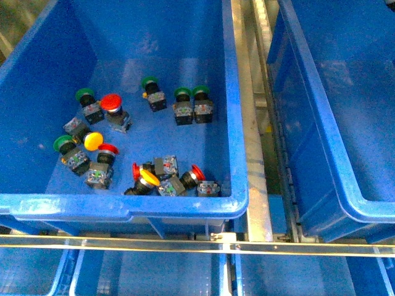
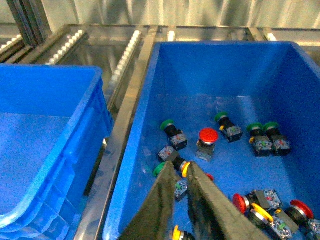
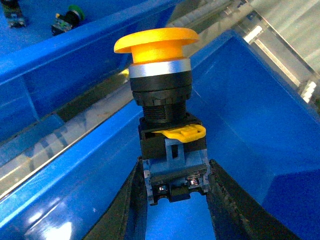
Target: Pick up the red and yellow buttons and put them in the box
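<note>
Against the box (image 3: 260,125), the right tool (image 3: 175,172) is clamping a light, rigid yellow button (image 3: 157,42) by its blocky base; the left tool (image 2: 181,165) is hanging seemingly together.

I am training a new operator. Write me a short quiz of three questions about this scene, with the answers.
1. True or false: the right gripper holds a red-capped button.
2. In the front view, how many green-capped buttons lie in the left crate? A three, B five, C eight.
3. Fill in: the fingers clamp the yellow button at its terminal block, not at its ____.
Key: 1 false; 2 B; 3 cap.
</note>
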Motion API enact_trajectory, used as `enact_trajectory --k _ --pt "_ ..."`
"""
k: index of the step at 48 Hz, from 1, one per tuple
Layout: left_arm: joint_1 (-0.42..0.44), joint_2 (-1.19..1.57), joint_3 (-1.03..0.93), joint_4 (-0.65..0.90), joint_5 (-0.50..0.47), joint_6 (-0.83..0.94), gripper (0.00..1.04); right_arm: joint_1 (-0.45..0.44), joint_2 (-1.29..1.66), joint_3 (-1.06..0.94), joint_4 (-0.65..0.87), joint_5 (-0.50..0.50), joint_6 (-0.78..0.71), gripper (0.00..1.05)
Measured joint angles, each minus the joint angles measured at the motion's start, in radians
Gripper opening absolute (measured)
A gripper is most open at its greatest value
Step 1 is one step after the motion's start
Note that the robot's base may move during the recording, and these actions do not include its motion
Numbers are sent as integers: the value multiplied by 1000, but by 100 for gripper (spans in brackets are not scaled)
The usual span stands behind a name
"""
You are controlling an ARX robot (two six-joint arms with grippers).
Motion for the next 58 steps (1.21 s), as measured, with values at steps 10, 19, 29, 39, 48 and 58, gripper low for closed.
enact_trajectory --k 10,19,29,39,48,58 --pt "-158 -520 0 -470 -126 8 2 -142 2 -24 -2 -201 2 26" --pt "1 -602 0 -548 38 8 2 -260 -47 -51 -55 -347 -14 26" --pt "111 -622 0 -572 150 8 2 -272 -130 -103 -50 -348 2 26" --pt "259 -629 0 -586 286 11 2 -180 -221 -177 -50 -285 46 26" --pt "260 -629 0 -586 287 11 2 -105 -280 -220 -55 -222 75 26" --pt "261 -629 0 -586 287 11 2 -65 -322 -224 -80 -178 96 26"
